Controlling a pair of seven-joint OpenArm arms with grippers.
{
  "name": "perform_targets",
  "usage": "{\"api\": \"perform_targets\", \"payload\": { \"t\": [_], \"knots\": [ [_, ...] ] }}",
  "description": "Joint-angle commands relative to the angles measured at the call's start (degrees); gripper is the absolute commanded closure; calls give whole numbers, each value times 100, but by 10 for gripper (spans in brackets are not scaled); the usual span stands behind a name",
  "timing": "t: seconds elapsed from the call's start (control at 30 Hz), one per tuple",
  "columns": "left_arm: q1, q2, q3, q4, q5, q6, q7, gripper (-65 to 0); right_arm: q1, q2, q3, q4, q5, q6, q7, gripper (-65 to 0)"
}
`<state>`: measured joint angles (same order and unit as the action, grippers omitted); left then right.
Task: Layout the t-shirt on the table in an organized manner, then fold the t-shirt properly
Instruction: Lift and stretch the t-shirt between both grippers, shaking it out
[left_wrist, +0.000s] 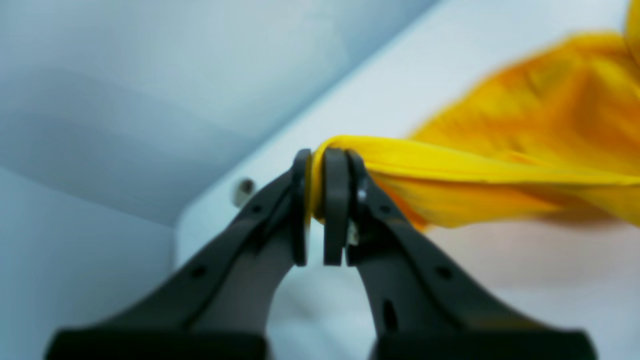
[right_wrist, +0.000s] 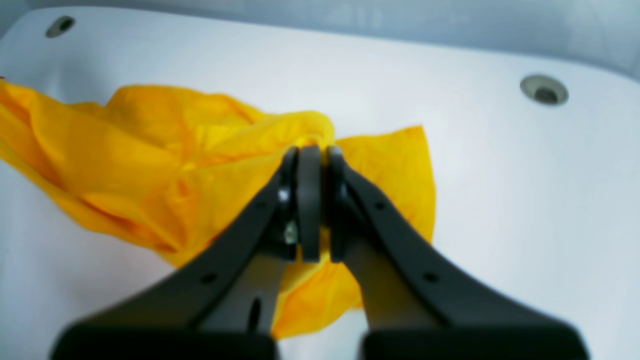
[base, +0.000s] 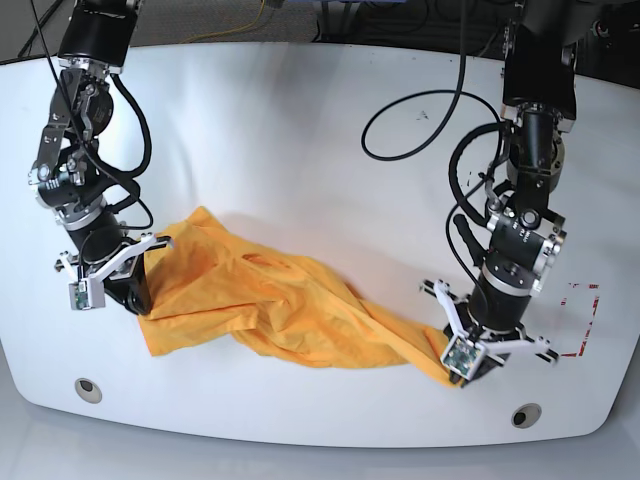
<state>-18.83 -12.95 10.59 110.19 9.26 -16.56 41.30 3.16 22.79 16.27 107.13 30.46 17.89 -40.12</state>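
One t-shirt (base: 290, 310), two grommets, two arms.
We see left gripper (left_wrist: 322, 210) and right gripper (right_wrist: 312, 200) each clenched on its fabric.

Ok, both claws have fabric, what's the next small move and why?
Probably draw the two claws apart. The left claw and right claw are each shut on the t-shirt, which hangs bunched and creased between them above the table; gentle tension should spread it flatter.

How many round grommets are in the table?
2 show. One grommet sits at the table's near edge, by the right end effector; the other grommet sits at the same edge by the left end effector. The shirt may hide more.
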Motion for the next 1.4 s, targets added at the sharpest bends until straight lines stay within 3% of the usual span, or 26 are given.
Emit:
{"api": "perform_targets", "payload": {
  "t": [0.0,0.2,0.5,1.03,1.37],
  "knots": [
    [-513,-28,-26,106,37,78,-38,-32,348,328,47,69,53,-44,227,0],
    [-1225,-28,-17,62,37,78,-29,-32,1034,583,4,-194,71,0,227,0],
    [-2236,-10,176,-17,19,69,-29,-35,2308,1023,-585,-827,71,0,245,0],
    [-3677,-19,220,-949,19,69,-38,-36,4383,1075,-1324,-2093,18,18,245,0],
    [-4179,-37,211,-1098,46,7,-38,-35,5587,1075,-1825,-3016,9,264,236,0]
  ]
}}
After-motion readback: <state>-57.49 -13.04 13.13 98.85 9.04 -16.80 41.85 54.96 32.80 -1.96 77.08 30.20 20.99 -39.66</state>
